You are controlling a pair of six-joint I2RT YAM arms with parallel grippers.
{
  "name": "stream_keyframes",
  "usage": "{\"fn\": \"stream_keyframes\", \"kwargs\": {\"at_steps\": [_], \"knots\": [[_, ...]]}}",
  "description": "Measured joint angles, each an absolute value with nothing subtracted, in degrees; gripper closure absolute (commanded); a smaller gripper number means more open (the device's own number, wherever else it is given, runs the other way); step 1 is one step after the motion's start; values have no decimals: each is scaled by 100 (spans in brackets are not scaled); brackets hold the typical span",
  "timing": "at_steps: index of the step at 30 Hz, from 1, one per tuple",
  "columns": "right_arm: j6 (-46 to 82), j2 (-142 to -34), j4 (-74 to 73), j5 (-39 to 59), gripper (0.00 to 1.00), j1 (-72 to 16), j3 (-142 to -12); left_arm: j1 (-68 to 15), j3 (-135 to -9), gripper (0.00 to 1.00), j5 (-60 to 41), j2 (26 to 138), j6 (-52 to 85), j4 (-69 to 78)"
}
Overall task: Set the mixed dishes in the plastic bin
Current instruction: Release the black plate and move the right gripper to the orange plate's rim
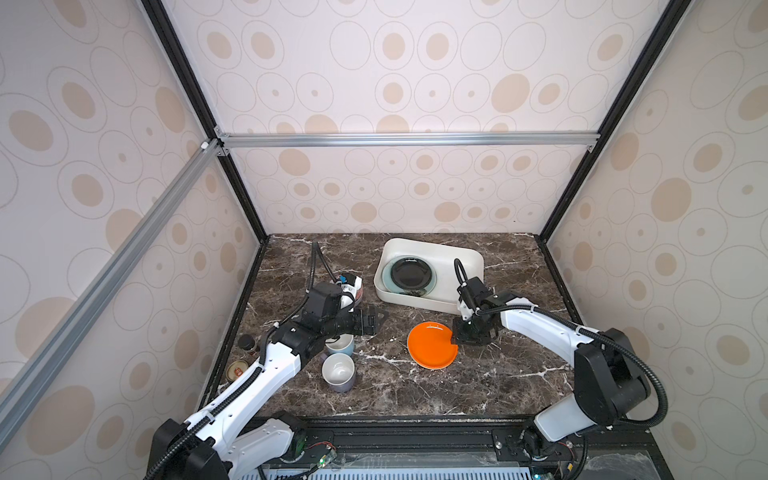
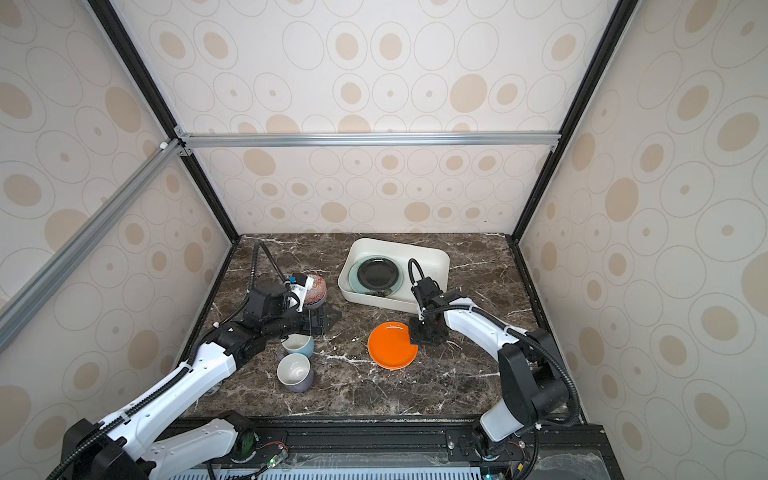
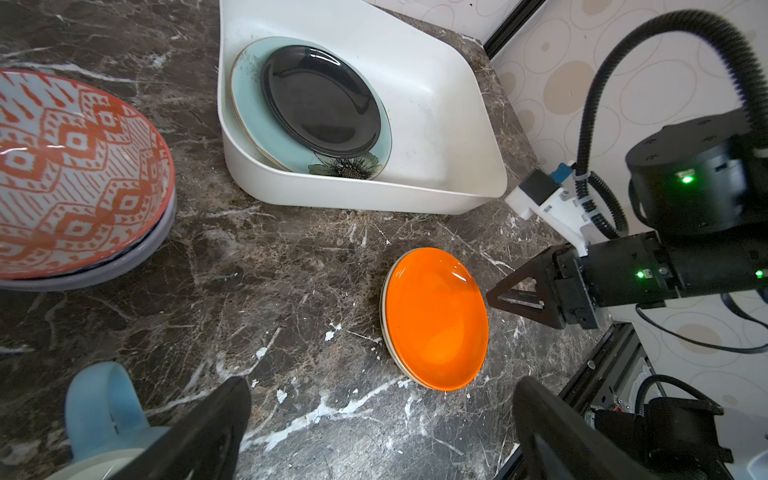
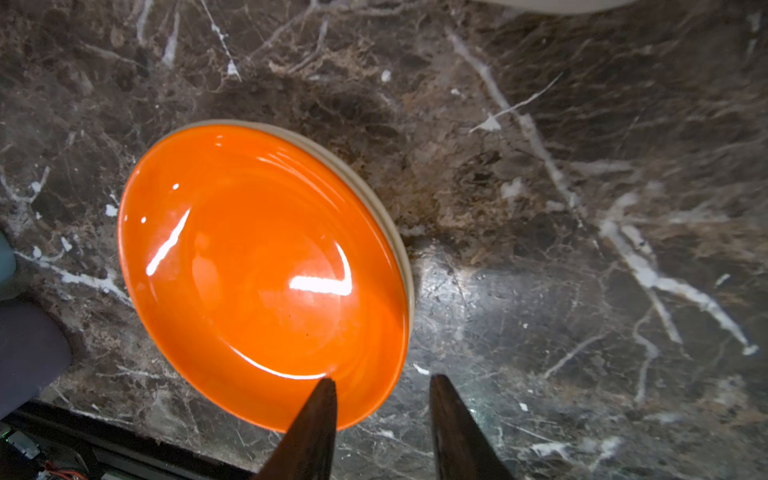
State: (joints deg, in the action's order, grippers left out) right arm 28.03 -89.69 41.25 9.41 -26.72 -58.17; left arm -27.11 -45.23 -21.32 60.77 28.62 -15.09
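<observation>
Plastic bin, white and shallow, sits at the back of the brown marble surface, right of centre. Inside lie 2 plates: a teal flower-painted plate at its left end and a smaller black plate stacked on it. Left of the bin stands a stack of orange-patterned bowls, partly hidden by the left arm. An orange plate lies on the surface in front of the bin. The right jaws stand partly spread astride its rim, 1 finger over the plate and 1 outside, not pinching. Further left, 2 upright mugs stand just beside each other, light-blue mug behind lavender-grey mug. The left jaws hang spread wide and empty near the light-blue mug.
</observation>
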Motion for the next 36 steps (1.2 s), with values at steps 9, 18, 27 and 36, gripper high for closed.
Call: {"fn": "stream_keyframes", "kwargs": {"at_steps": [9, 18, 27, 36], "knots": [[2799, -9476, 3879, 915, 65, -2672, -5819, -2711, -4521, 1, -2086, 6066, 2862, -1511], [2753, -9644, 3885, 899, 92, -2663, -5955, -2714, -4521, 1, -2062, 6071, 2862, -1507], [2753, -9640, 3983, 926, 100, -2668, -6066, -2714, -4521, 1, -2060, 6084, 2860, -1507], [2683, -9362, 4375, 838, 100, -2665, -6311, -2714, -4523, 1, -2029, 6088, 2858, -1509]]}}
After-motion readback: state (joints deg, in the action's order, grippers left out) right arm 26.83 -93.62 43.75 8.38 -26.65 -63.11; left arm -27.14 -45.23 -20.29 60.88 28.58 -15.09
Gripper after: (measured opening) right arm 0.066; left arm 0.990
